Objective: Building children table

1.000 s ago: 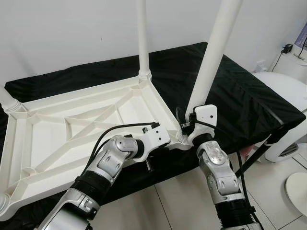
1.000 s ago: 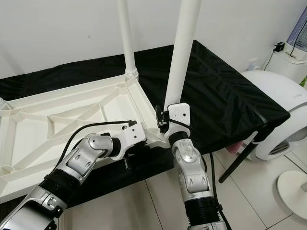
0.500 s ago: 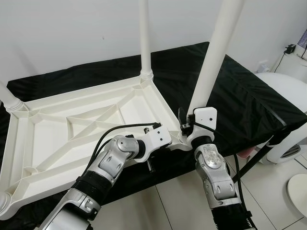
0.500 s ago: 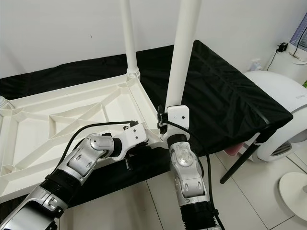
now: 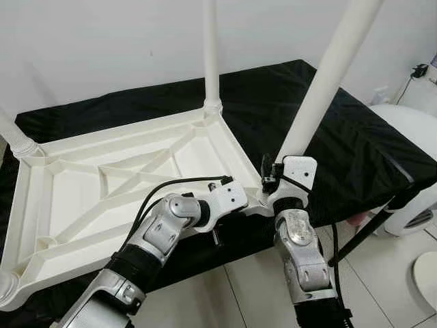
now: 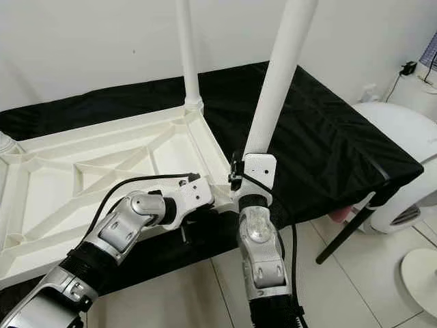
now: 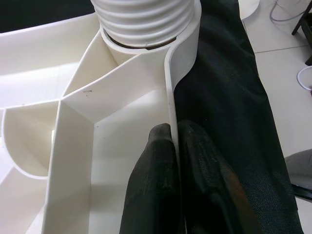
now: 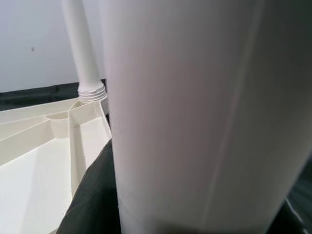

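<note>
Tabletop [image 5: 102, 198]: white plastic, lying upside down on the black cloth [image 5: 355, 137], its ribbed underside facing up at me.

Near leg [image 5: 321, 89]: white tube standing in the tabletop's near right corner socket, leaning a little to my right as it rises out of the head views.

Far leg [image 5: 211, 55]: upright in the far right corner socket, with a ribbed collar at its foot.

Left legs: one stub [image 5: 15, 140] shows at the far left corner; another rounded end [image 5: 5, 283] sits at the near left corner.

My left gripper [image 7: 178, 146]: its two black fingers [image 7: 156, 185] are pinching the thin near rim of the tabletop, one finger inside the rim and one outside against the cloth, just beside the near leg's ribbed collar [image 7: 144, 22].

My right gripper [image 5: 276, 174]: it is at the foot of the near leg, just above the corner socket, with my forearm rising to it from below. Its wrist view looks sideways at the tube. I cannot tell from the pictures whether its fingers are closed round the leg or apart.

Cloth: black, draped over a low stand, hanging past the edge on my right.

Beside me: a white rounded appliance [image 5: 410, 137] stands on the pale tile floor [image 5: 252, 287] to my right.
</note>
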Controlling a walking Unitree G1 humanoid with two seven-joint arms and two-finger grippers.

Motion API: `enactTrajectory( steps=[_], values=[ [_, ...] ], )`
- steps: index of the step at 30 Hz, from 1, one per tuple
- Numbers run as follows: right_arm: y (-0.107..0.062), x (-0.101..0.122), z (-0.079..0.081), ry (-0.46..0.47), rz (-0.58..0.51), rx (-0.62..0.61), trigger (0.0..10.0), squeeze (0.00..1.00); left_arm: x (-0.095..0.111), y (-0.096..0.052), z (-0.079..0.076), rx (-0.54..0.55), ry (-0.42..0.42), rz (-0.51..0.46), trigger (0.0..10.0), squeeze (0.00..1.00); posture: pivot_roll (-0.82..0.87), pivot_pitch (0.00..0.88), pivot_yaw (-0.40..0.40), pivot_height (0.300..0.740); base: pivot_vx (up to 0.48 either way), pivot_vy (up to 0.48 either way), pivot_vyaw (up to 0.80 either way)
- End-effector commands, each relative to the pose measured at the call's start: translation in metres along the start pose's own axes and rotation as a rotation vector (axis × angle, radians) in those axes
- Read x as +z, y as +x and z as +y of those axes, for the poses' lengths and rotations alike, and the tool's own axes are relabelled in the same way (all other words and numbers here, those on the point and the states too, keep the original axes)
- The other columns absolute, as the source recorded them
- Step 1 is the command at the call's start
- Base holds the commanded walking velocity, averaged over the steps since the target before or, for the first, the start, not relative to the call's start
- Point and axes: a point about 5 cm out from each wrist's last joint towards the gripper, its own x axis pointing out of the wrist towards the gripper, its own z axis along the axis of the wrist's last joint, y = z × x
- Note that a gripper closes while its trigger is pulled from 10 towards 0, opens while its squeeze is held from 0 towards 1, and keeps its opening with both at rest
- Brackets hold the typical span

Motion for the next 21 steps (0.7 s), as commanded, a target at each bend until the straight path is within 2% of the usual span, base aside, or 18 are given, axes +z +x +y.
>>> enactTrajectory(
  steps=[1, 6, 21],
  values=[
    [-0.0130, -0.0233, 0.0059, 0.008, 0.127, -0.017, 10.0, 0.00, -0.0097, -0.0003, -0.0014, 0.030, -0.020, 0.013, 10.0, 0.00, -0.11, 0.097, 0.048, 0.740, 0.000, 0.000, 0.00],
    [-0.0134, -0.0225, 0.0018, -0.001, 0.127, -0.070, 10.0, 0.00, -0.0096, -0.0001, -0.0017, 0.029, -0.020, 0.013, 10.0, 0.00, -0.11, 0.096, 0.048, 0.740, 0.000, 0.000, 0.00],
    [-0.0092, -0.0185, -0.0021, -0.011, 0.113, -0.060, 10.0, 0.00, -0.0098, -0.0004, -0.0004, 0.035, -0.022, 0.016, 10.0, 0.00, -0.10, 0.105, 0.050, 0.740, 0.000, 0.000, 0.00]
  ],
)
